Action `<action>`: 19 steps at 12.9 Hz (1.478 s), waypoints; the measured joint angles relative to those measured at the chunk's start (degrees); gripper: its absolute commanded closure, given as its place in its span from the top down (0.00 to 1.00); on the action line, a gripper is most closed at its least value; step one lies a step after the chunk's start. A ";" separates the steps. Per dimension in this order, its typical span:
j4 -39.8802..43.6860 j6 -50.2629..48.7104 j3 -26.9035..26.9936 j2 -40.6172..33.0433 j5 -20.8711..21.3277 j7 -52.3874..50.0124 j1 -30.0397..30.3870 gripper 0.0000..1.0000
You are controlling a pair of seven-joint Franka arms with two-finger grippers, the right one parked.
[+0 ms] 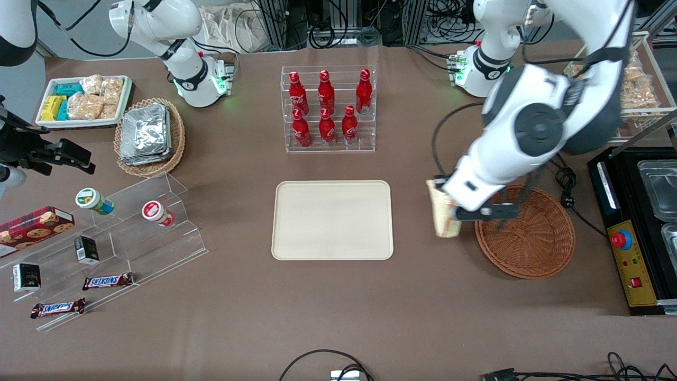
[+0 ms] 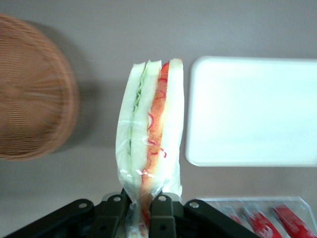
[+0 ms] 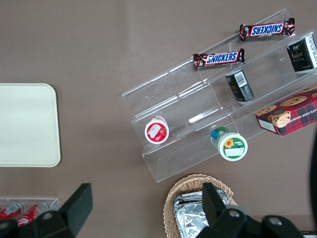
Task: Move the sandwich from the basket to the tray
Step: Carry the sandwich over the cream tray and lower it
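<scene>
Sandwich [image 2: 151, 144], a plastic-wrapped white-bread wedge with red and green filling, is hanging clamped in the black two-finger gripper [image 2: 141, 208], clear of the round reddish-brown wicker basket [image 1: 534, 248]. Carrying it over and setting it on the cream rectangular tray [image 1: 332, 219] is remaining.

Brown table [image 1: 338, 307] carries tray [image 1: 332, 220], basket [image 1: 534, 241], bottle rack [image 1: 329, 108], acrylic steps [image 1: 106, 238]; my gripper [image 1: 459, 214] above table.

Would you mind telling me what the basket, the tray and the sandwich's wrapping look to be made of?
Basket: woven wicker, reddish-brown ribbed weave.
Tray: probably matte cream plastic, smooth.
Sandwich, held shut in the pincer between basket and tray: apparently clear glossy film, with glints and creases.
</scene>
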 measured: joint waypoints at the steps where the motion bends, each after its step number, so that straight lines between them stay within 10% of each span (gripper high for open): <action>1: 1.71 0.16 0.02 2.60 -0.06 -0.06 -2.37 0.00; 8: 6.98 9.08 4.97 20.72 7.19 -8.96 -17.46 0.00; 19: 5.50 13.43 8.17 23.72 7.72 -8.28 -19.18 0.00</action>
